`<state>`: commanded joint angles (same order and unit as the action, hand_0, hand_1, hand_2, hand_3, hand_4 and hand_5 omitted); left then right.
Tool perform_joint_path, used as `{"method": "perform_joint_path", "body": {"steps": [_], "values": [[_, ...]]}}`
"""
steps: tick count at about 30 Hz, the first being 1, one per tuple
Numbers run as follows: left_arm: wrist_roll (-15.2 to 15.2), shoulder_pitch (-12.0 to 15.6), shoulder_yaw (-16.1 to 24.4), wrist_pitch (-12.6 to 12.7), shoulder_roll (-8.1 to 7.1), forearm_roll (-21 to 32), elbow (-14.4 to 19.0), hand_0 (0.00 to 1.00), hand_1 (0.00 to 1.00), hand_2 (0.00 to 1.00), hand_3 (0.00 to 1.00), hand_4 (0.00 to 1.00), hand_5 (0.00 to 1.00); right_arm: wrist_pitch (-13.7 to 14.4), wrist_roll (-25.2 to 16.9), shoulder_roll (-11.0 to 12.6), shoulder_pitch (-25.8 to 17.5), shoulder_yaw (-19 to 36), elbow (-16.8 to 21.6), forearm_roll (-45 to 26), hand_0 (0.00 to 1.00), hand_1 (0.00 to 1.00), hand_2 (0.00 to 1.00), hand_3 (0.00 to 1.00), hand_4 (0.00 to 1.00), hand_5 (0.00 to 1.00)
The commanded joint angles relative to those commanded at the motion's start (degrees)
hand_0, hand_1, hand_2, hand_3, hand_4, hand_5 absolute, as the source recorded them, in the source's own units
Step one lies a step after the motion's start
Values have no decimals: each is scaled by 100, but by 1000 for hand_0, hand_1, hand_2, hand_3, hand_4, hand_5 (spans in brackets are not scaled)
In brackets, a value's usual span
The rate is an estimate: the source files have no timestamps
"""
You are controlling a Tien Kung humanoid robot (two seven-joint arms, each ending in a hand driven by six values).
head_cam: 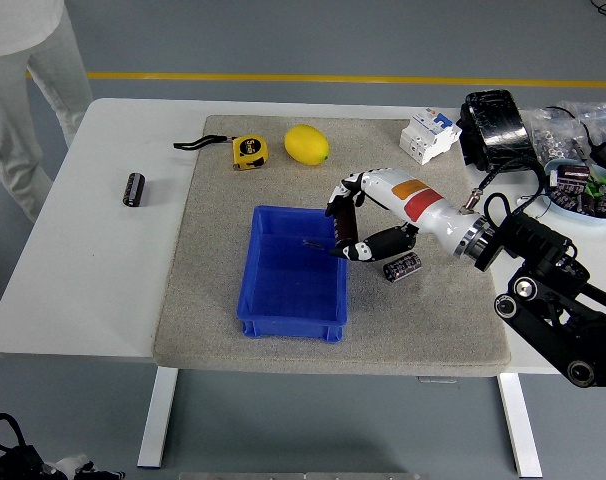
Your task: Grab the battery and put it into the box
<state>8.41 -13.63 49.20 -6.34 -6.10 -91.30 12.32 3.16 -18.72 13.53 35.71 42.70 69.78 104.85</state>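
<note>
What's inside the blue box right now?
The box holds only a small dark item near its far wall. The right hand covers the far right corner, so that spot is hidden. The battery lies outside.

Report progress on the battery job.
Done: nothing; no battery shows in the blue box. In hand: the right hand hovers at its right rim; it holds a battery. Left: a battery lies on the mat, a second battery off it.

I see the box [294,271] at frame centre on the mat [223,310], battery [402,267] just right, lemon [306,145] above.
</note>
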Motion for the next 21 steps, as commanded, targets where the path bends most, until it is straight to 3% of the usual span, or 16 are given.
{"method": "perform_joint_path", "body": {"steps": [3, 4, 9, 10, 21], "values": [[-6, 0, 24, 36, 3, 7, -2, 610, 556, 596, 713, 724, 697, -202, 52, -146, 219, -291, -66, 93, 543, 537, 567, 532, 770, 164], [-7, -2, 30, 44, 5, 8, -2, 606, 554, 590, 713, 726, 699, -246, 62, -184, 264, -358, -103, 113, 620, 631, 708, 800, 930, 236], [-11, -20, 15, 54, 4, 30, 3, 606, 554, 590, 713, 726, 699, -418, 188, -290, 352, -426, -310, 123, 620, 631, 708, 800, 930, 236], [-14, -21, 14, 56, 3, 34, 3, 603, 551, 589, 712, 724, 696, -437, 204, -289, 354, -416, -331, 129, 840, 806, 904, 998, 995, 275], [-4, 24, 74, 36, -1, -54, 3, 613, 551, 586, 712, 726, 699, -455, 264, -163, 147, 156, -466, 263, 861, 833, 925, 998, 996, 267]]}}
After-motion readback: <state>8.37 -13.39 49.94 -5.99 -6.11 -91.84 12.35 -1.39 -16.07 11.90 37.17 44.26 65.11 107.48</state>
